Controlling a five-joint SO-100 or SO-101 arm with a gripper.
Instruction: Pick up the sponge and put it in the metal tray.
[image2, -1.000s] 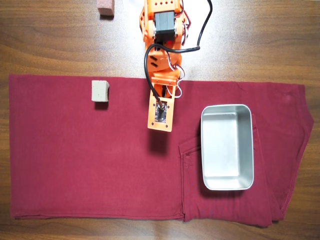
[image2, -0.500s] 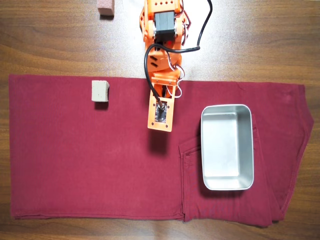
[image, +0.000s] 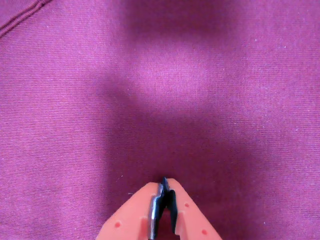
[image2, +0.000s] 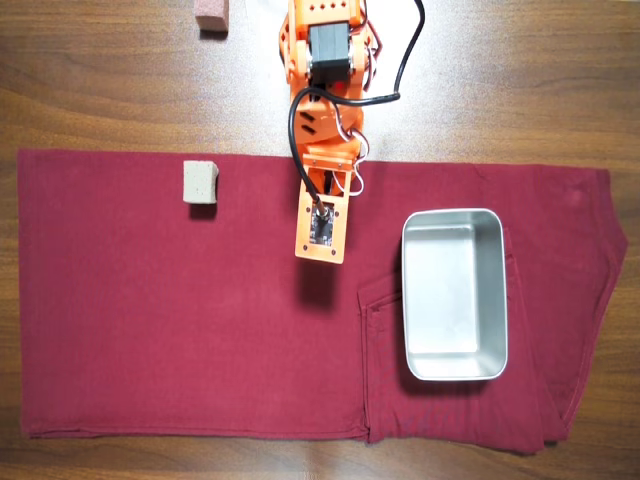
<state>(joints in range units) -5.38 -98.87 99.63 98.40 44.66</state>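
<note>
The sponge (image2: 201, 183), a small grey-beige foam block, lies on the dark red cloth (image2: 180, 330) at the upper left in the overhead view. The metal tray (image2: 454, 294), a shiny silver pan, sits empty on the cloth at the right. My orange gripper (image2: 320, 257) hangs over the cloth between them, to the right of the sponge and left of the tray. In the wrist view the gripper (image: 164, 184) enters from the bottom edge with its jaws together and nothing between them; only cloth shows there. Sponge and tray are out of the wrist view.
A pinkish-red block (image2: 212, 14) lies on the wooden table (image2: 520, 90) at the top edge, left of the arm's base (image2: 326, 40). The cloth has a seam and folds near the tray (image2: 365, 300). A black cable (image2: 400, 70) loops beside the arm.
</note>
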